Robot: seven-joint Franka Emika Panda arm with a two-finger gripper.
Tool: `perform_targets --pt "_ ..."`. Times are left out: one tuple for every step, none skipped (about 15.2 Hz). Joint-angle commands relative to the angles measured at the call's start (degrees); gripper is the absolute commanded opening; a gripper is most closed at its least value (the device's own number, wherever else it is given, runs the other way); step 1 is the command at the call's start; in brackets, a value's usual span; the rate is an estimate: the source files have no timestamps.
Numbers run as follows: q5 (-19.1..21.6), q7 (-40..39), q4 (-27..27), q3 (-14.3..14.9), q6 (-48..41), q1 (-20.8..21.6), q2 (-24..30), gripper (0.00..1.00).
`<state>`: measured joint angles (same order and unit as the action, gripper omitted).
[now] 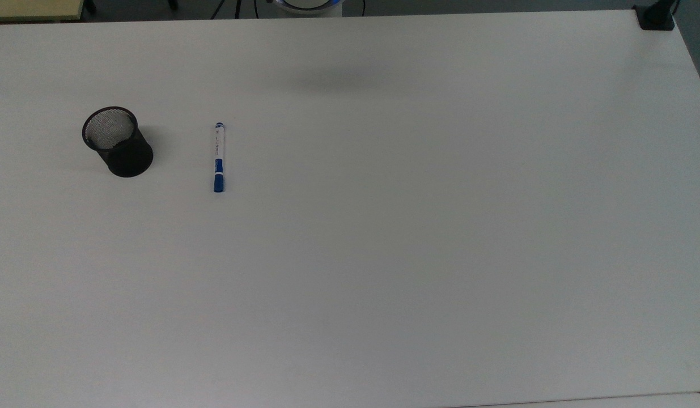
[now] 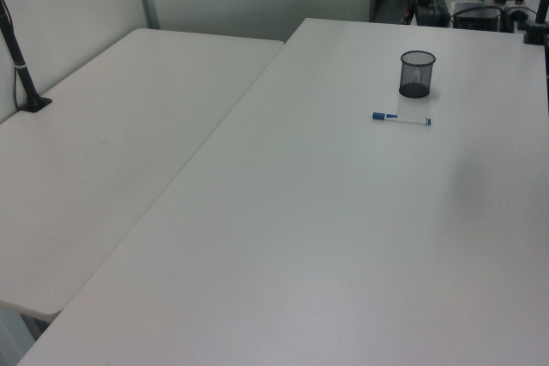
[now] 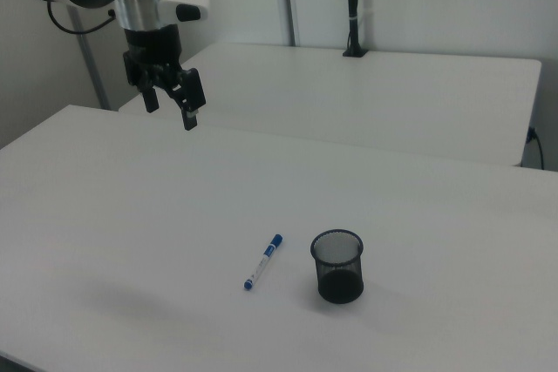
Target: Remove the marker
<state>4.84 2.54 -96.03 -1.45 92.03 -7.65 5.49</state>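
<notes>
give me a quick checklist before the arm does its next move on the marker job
1. Marker out of the mesh cup: ok, it lies flat on the table.
2. Marker clear of the cup: ok, a gap shows between them in the top view.
3. Gripper empty: ok, open, nothing between the fingers.
4. Gripper clear of both items: ok, raised and off toward the right view's upper left.
5. Cup upright: ok.
6. Anything left inside the cup: ok, the top view shows bare mesh inside.
</notes>
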Motion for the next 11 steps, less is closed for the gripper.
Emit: perform_targets --pt "-2.46 -0.25 -0.83 0.74 5.42 1.32 -0.91 1.0" --pt "-2.72 -0.43 -0.39 0.83 6.05 1.49 -2.05 1.0" --pt "-2.73 -0.43 0.57 0.74 6.49 1.49 -3.11 1.0" --pt "-2.73 -0.43 0.75 0.83 6.58 1.49 -3.12 1.0" --pt "-2.73 -0.43 0.75 0.83 6.49 1.49 -3.03 1.0" --pt "-2.73 -0.43 0.75 0.92 6.32 1.49 -3.12 1.0" --pt "-3.07 -0.43 0.75 0.83 6.32 1.49 -3.29 1.0" --pt "-4.03 -0.34 0.75 0.48 6.49 1.58 -3.38 1.0" --pt "-4.57 -0.17 0.75 0.39 6.49 1.58 -3.47 1.0" --pt "-4.83 0.01 0.75 0.22 6.32 1.67 -3.47 1.0" --pt "-4.75 0.1 0.67 0.22 6.23 1.67 -3.47 1.0"
